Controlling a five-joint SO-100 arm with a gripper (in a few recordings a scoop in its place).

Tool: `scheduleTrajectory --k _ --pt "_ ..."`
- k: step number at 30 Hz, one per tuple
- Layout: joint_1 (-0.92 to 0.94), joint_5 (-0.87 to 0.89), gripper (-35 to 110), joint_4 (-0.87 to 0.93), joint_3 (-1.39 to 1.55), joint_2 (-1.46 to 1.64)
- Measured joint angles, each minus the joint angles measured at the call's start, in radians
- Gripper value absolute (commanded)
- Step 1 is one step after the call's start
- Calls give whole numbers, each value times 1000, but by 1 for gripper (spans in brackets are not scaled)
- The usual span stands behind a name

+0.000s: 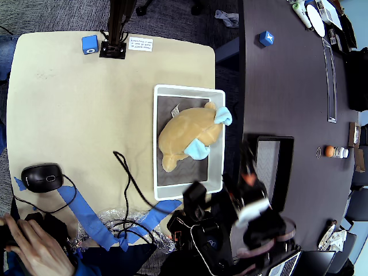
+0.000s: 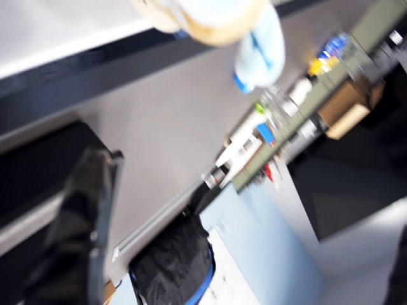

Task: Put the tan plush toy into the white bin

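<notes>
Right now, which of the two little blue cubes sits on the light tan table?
The blue cube at the table's top edge, left of its middle, in the overhead view, beside the black stand. The other cube rests on the dark table.

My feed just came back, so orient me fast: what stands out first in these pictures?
The tan plush toy with light blue paws lies inside the white bin at the right edge of the beige table in the overhead view. The robot arm, blurred, sits below right of the bin. A computer mouse rests near the table's lower left.
</notes>
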Motion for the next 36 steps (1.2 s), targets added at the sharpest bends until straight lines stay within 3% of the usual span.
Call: scheduleTrajectory --k 10,26,36 --pt "20 0 64 0 114 196" --pt "359 0 64 0 115 284" --pt "377 -193 64 0 115 313"
